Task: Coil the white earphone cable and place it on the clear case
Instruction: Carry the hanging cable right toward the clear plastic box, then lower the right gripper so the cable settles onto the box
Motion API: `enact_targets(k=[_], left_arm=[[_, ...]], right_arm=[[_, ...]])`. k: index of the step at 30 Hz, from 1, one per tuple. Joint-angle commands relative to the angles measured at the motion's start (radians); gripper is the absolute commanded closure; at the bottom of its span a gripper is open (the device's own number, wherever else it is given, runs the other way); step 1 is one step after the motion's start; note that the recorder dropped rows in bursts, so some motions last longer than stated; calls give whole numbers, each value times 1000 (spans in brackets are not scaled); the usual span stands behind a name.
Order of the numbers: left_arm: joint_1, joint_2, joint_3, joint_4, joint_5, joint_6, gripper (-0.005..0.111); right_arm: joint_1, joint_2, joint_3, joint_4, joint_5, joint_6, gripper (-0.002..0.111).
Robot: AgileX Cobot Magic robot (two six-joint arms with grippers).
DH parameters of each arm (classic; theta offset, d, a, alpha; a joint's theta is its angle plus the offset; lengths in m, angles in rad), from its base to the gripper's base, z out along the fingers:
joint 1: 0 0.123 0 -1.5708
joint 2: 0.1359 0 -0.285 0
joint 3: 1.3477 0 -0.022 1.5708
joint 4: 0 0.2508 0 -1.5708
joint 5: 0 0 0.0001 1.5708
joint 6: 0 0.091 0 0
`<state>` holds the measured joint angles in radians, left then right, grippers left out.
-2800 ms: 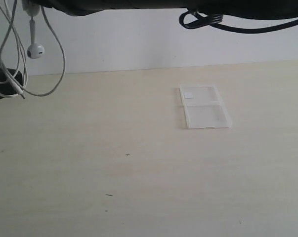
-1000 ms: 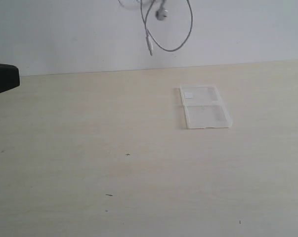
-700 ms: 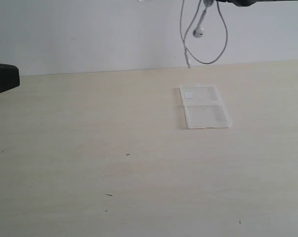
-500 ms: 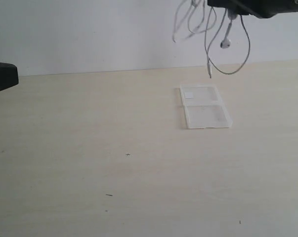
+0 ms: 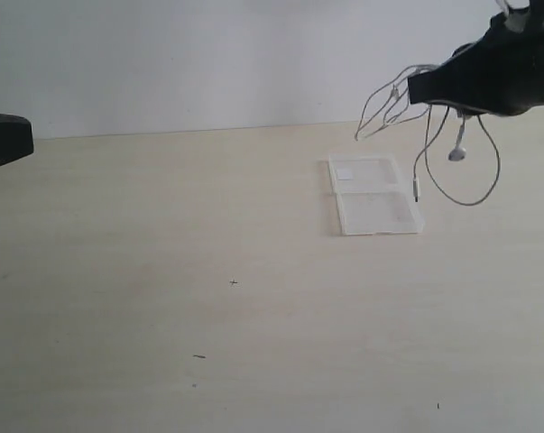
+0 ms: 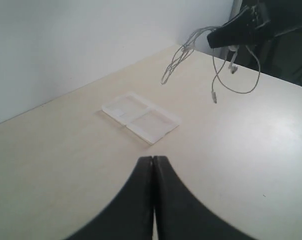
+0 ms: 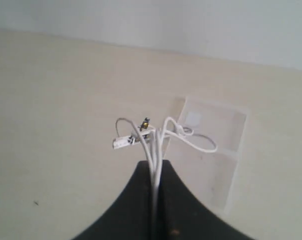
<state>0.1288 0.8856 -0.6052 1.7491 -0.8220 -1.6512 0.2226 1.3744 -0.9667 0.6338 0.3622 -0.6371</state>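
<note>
Cable: the white earphone cable (image 7: 155, 150) hangs in the air as a loose bunch of loops, one earbud (image 5: 456, 154) dangling, above and just right of the clear case (image 5: 374, 194) in the exterior view
Right pincer: the right pincer (image 7: 155, 167) is pinching several strands of the cable together between its tips
Left pincer: the left pincer (image 6: 153, 162) is pressed together on nothing, well apart from the case
Case: lies open and flat on the surface (image 5: 208, 271), both halves bare
Handling: likely very light and limp; the loops will probably swing, spring apart and slide on the smooth plastic once let go
Where to hold: best where the strands cross, as now, so the coil stays gathered; not by an earbud or the plug
Risk: a loop may spill over the case's edge
Change: half a second ago the bunch hung higher, behind the case; it is now lower and further right, with the case unmoved
</note>
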Motion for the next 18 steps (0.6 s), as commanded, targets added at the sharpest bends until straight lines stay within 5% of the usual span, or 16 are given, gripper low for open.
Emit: enact_targets(k=[1, 9, 18], left_arm=[[0, -2, 2, -5, 7, -7, 107], [0, -2, 2, -5, 7, -7, 107], [0, -2, 2, -5, 7, -7, 107]], right_arm=[[-5, 75, -25, -169, 65, 132, 108], [-5, 209, -203, -416, 278, 367, 108], [-5, 370, -393, -508, 503, 418, 108]])
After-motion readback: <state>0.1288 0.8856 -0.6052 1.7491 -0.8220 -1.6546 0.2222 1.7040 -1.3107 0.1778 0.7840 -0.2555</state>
